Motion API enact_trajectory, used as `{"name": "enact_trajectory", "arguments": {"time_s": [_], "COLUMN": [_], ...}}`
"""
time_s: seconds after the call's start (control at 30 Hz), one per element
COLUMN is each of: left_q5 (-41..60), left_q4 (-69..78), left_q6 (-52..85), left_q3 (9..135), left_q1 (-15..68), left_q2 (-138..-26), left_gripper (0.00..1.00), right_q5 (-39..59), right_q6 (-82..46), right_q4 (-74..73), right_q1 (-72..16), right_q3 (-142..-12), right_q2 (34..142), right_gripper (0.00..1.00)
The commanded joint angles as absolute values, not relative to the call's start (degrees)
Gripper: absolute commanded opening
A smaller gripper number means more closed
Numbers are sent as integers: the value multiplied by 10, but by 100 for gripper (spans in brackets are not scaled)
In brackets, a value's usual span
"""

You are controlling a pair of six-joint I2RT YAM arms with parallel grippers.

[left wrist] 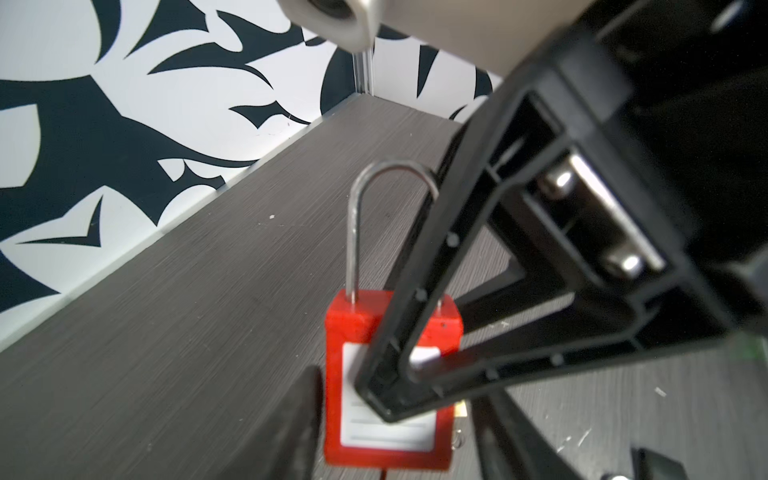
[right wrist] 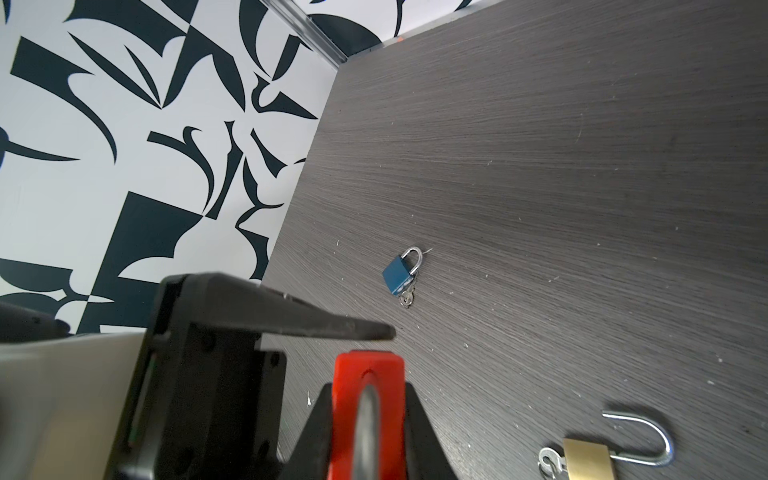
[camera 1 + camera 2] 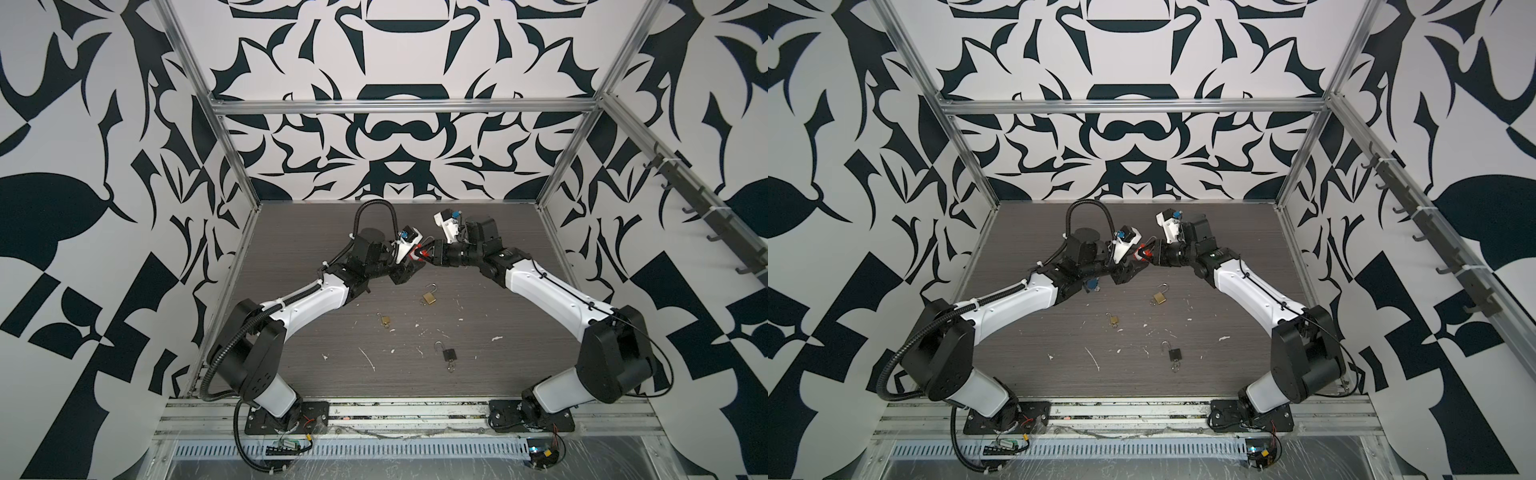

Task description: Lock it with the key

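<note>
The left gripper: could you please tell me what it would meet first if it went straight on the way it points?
The left gripper would first meet the red padlock between its open jaws, held by the right gripper; that gripper lies just beyond, though depth is unclear.

Both top views: we're mounted high at the front, looking down and back across the whole table (image 3: 291, 232), far out. Left wrist view: we're tight on the red padlock (image 1: 349, 328), face-on. Right wrist view shares it, edge-on and close, with table beyond.
</note>
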State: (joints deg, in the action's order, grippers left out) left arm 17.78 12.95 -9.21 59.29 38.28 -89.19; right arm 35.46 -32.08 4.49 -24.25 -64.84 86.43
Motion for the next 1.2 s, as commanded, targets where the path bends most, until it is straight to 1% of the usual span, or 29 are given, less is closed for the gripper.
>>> {"name": "enact_trajectory", "arguments": {"time_s": [0.0,0.03,0.13,0.27,0.37,0.43,0.57,0.67,0.87,0.97,1.17], "left_q5": [182,186,212,239,299,346,421,426,418,400,388], "left_q4": [150,153,154,151,160,191,334,433,607,649,660], "left_q6": [-107,-105,-85,-25,55,124,245,309,418,436,431], "left_q3": [563,549,511,471,460,455,426,409,399,396,411], "left_q1": [382,379,362,330,288,257,229,229,229,229,233], "left_q2": [-833,-817,-772,-712,-700,-705,-741,-774,-838,-853,-868], "left_gripper": [75,77,78,75,72,71,69,69,65,64,62], "right_q5": [381,391,430,481,522,543,571,577,571,564,555], "right_q6": [-339,-344,-360,-363,-385,-410,-475,-501,-484,-480,-487], "right_q4": [-4,-13,-50,-124,-182,-223,-309,-344,-319,-315,-318], "right_q1": [-230,-226,-213,-204,-200,-200,-200,-200,-200,-200,-200], "right_q3": [-687,-691,-696,-674,-662,-658,-653,-650,-647,-643,-641], "right_q2": [842,841,843,841,846,855,878,888,891,893,896], "right_gripper": [1,1,0,0,0,0,0,0,0,0,0]}}
